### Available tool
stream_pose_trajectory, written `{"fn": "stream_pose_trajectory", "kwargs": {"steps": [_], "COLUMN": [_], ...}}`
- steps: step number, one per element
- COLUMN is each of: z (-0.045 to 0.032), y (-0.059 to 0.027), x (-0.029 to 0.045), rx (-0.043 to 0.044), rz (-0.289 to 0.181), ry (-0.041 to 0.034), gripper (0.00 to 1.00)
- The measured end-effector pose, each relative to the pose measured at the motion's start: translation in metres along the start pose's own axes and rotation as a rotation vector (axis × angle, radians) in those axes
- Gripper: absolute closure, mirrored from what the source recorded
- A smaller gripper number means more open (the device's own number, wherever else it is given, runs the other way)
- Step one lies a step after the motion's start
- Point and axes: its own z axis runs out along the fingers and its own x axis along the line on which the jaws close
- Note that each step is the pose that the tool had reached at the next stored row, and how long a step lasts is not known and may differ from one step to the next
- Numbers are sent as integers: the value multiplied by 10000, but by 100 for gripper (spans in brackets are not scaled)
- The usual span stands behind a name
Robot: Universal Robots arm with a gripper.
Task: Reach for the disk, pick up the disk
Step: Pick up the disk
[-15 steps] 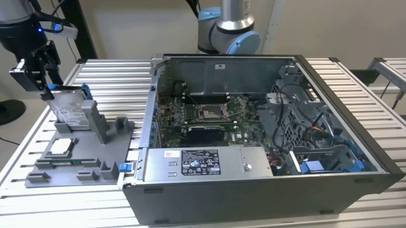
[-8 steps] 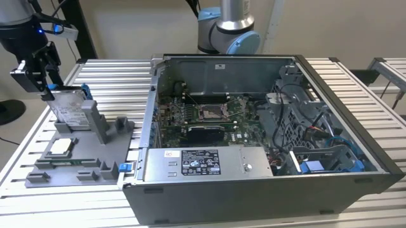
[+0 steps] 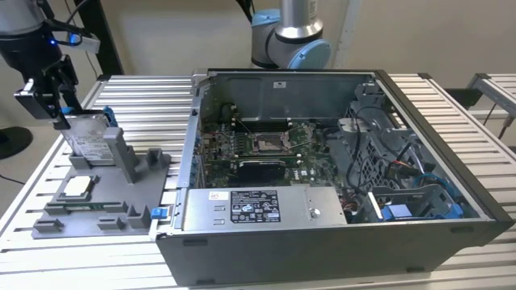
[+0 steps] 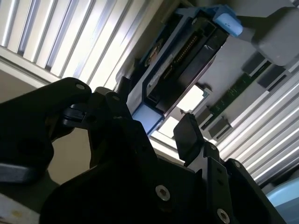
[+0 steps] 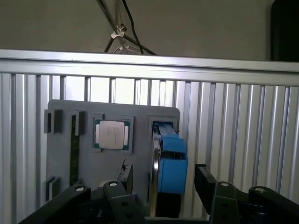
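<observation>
— What are we standing on here?

— We see a table (image 3: pixel 145 90) of ribbed aluminium slats. A plain beige wall (image 3: pixel 161 36) rises behind it, and a grey arm joint (image 3: pixel 290 42) with blue caps stands at the back.

— And what holds what?

— We count two holders. Towards the exterior view's left, a grey fixture tray (image 3: pixel 84 211) lies on the slats. The disk (image 3: pixel 87 142) stands on edge in a slot at the tray's far end. A small square chip (image 3: pixel 78 186) lies flat in a recess nearer the camera. In the first wrist view we also make out a thin green board (image 5: pixel 74 149) on edge in a narrow slot. Just beside the tray, to the exterior view's right, the open computer case (image 3: pixel 322 254) holds a motherboard (image 3: pixel 258 145). It also holds a grey metal box (image 3: pixel 322 208) along its near wall and some blue cables (image 3: pixel 439 181).

— Where is the gripper?

— The black gripper (image 3: pixel 63 118) sits at the disk's upper edge. In both wrist views we see its fingers (image 5: pixel 203 175) spread apart, one on each side of the disk's blue rail. A gap shows beside each, so nothing is clamped.

— Any writing we can read?

— The disk's face carries a white label, and the box a black-and-white label (image 3: pixel 254 206). We cannot read the print on either.
</observation>
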Motion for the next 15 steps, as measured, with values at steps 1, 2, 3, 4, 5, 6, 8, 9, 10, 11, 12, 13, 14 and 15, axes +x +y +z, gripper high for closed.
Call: {"fn": "stream_pose_trajectory", "kwargs": {"steps": [1,2,3,4,5,6,8,9,10,11,12,13,14,15], "z": [5,10,16,23,29,37,58,72,87,104,121,137,154,172], "y": [0,0,0,0,0,0,-1,-1,-1,1,3,6,11,16], "x": [0,0,0,0,0,0,0,1,1,0,0,0,1,1], "rx": [0,0,1,1,0,0,0,-1,0,1,1,0,0,0], "rz": [0,0,0,0,0,0,0,0,0,2,2,1,1,0], "ry": [0,0,-1,0,0,0,0,0,0,0,-1,0,0,0], "gripper": [0,0,0,0,0,0,0,0,0,0,0,0,0,0]}}
